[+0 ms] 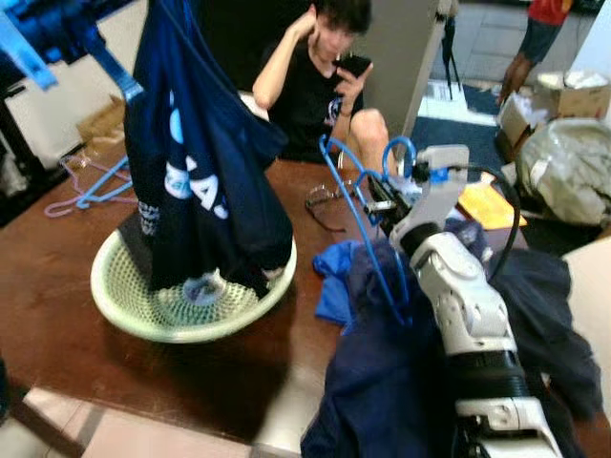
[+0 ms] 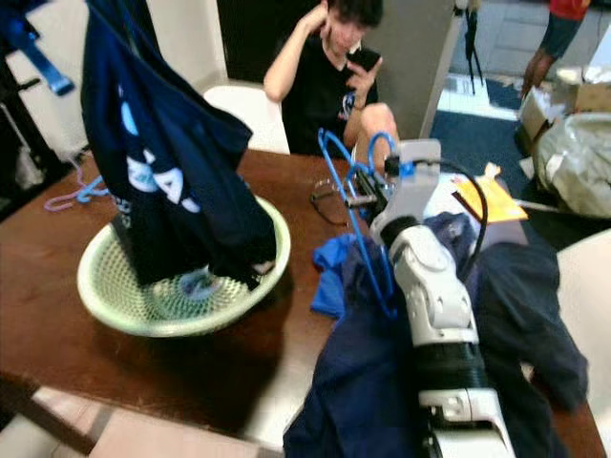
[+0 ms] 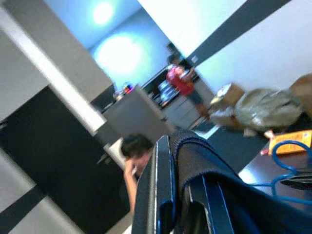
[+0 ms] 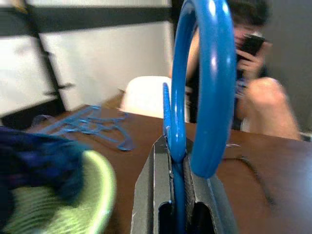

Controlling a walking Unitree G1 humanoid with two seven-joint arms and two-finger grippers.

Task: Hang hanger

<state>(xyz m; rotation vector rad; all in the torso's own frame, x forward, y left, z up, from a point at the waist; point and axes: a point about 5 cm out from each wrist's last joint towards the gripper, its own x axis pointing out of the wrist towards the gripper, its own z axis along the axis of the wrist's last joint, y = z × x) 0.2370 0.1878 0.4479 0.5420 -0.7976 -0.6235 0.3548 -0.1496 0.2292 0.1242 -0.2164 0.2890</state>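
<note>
A blue plastic hanger [image 1: 368, 224] stands upright over the table's right side, and my right gripper [image 4: 176, 195] is shut on it just below the hook [image 4: 207, 83]. The silver right arm [image 1: 468, 315] reaches forward over a heap of dark clothes [image 1: 382, 382]. My left gripper [image 3: 178, 209] is raised at the upper left, shut on a navy shirt with pale lettering [image 1: 200, 162]. That shirt hangs down into a pale green basket [image 1: 119, 301].
More blue hangers [image 1: 91, 191] lie at the brown table's [image 1: 57, 315] far left. Eyeglasses [image 1: 325, 205] and a blue cloth [image 1: 334, 277] lie near the hanger. A person [image 1: 325, 86] sits behind the table with a phone; another stands far right [image 1: 539, 38]. Bags and boxes [image 1: 568, 162] crowd the right.
</note>
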